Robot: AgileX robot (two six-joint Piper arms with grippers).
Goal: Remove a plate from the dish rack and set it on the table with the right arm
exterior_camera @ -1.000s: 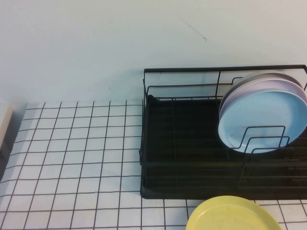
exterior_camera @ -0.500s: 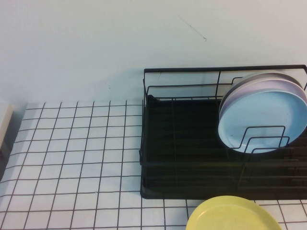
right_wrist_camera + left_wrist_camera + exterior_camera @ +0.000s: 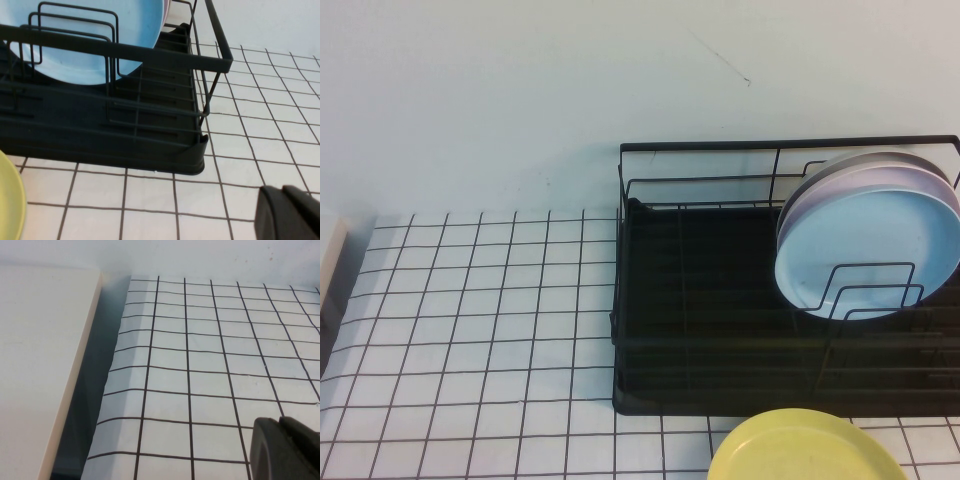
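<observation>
- Plate [image 3: 807, 447]: round pastel yellow matte plastic plate lies flat on the white black-gridded table [image 3: 470, 330], just in front of the rectangular black wire dish rack [image 3: 720, 330], at the near edge of the high view. It is out of the rack.
- Change over the last second: none. The high view matches the two earlier ones; plate, rack and remaining plates have not shifted.
- Judgement: placement looks complete; the scene is settled, with nothing left but parking the arm.
- Right gripper [image 3: 290, 212]: dark tips closed together, empty, low over the table beside the rack's corner, well apart from the plate.
- Left gripper [image 3: 285, 450]: only a dark tip shows, over bare grid near the table's edge; aperture cannot be told. It holds nothing visible.
- High and right wrist views: a light blue plate [image 3: 865, 250] standing in the rack's wire dividers, with further plate rims behind it. No gripper shows in the high view.
- Right wrist view only: the plate's edge [image 3: 10, 200] clear of the rack base.
- Left wrist and high views: a cream-coloured flat board [image 3: 45, 365] beside the table's edge.
</observation>
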